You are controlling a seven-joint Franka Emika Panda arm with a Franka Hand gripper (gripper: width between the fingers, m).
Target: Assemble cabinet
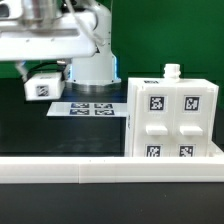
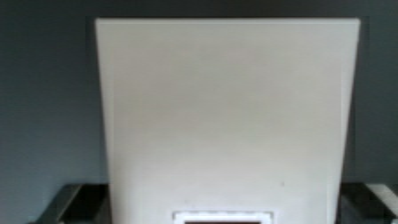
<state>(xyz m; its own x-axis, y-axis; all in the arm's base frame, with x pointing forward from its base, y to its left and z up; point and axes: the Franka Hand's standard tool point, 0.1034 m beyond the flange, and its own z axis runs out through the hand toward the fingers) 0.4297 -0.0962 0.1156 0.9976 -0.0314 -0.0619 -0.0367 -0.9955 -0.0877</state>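
The cabinet [image 1: 170,120] is a large white box with several black-and-white tags on its face. It stands on the dark table at the exterior view's right. My gripper [image 1: 40,76] hangs above the table at the exterior view's left, well apart from the cabinet. It is shut on a small white tagged box [image 1: 40,87]. In the wrist view the gripper [image 2: 222,203] shows only as dark fingers [image 2: 75,202] on each side of that box [image 2: 222,100]. The box fills most of the view and hides what lies beyond it.
The marker board [image 1: 88,109] lies flat on the table between the gripper and the cabinet. A long white rail [image 1: 110,166] runs along the front edge. The arm's white base [image 1: 92,65] stands at the back centre.
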